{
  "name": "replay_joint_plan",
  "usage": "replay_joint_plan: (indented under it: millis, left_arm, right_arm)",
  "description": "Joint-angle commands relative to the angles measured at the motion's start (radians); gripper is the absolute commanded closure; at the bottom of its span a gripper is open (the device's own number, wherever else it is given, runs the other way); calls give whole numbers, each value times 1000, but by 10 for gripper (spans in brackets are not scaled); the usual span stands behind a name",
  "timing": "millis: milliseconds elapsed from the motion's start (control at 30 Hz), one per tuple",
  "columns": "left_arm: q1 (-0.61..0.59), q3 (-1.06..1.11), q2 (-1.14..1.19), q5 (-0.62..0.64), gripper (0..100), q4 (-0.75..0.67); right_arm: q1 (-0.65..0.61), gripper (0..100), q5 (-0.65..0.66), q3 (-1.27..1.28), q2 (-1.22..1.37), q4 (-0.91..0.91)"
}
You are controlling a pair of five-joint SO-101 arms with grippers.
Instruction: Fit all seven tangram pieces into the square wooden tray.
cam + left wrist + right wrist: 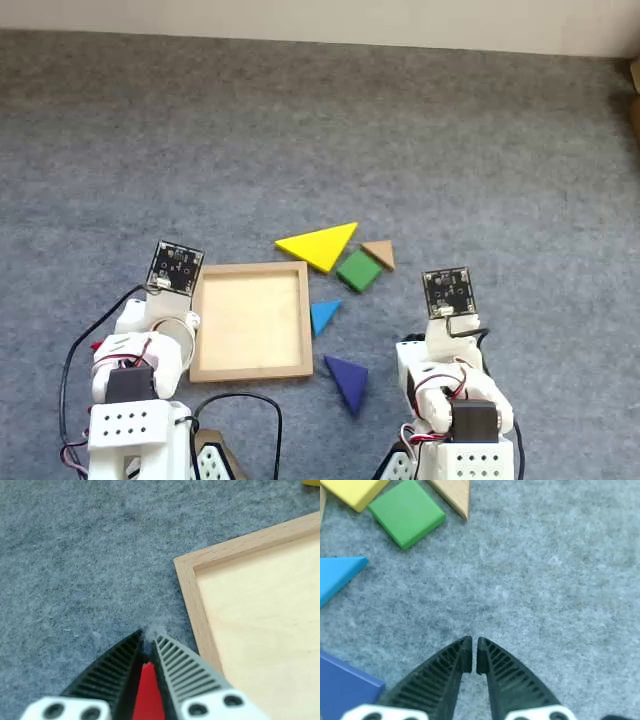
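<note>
The square wooden tray (250,268) lies empty in front of the left arm; its corner rim (187,580) shows beside my left gripper (148,637), which is shut just above the carpet. A red patch (147,695) shows between its fingers behind the tips; I cannot tell what it is. To the right of the tray lie a yellow triangle (320,245), a green square (358,270), a tan triangle (380,253), a light blue triangle (323,315) and a dark blue triangle (348,380). My right gripper (471,652) is shut over bare carpet, near the dark blue triangle (342,687).
Grey carpet covers the whole table. The left arm (140,360) stands at the tray's left side, the right arm (450,370) to the right of the pieces. A black cable (240,400) loops in front of the tray.
</note>
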Motion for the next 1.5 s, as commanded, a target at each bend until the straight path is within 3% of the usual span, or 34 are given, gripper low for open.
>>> replay_joint_plan:
  millis: [0, 1467]
  left_arm:
    - [-15, 30, -16, 3, 982, 5]
    - [-15, 30, -16, 3, 982, 5]
  right_arm:
    - [10, 964, 11, 148, -10, 5]
    - [-27, 964, 8, 148, -12, -39]
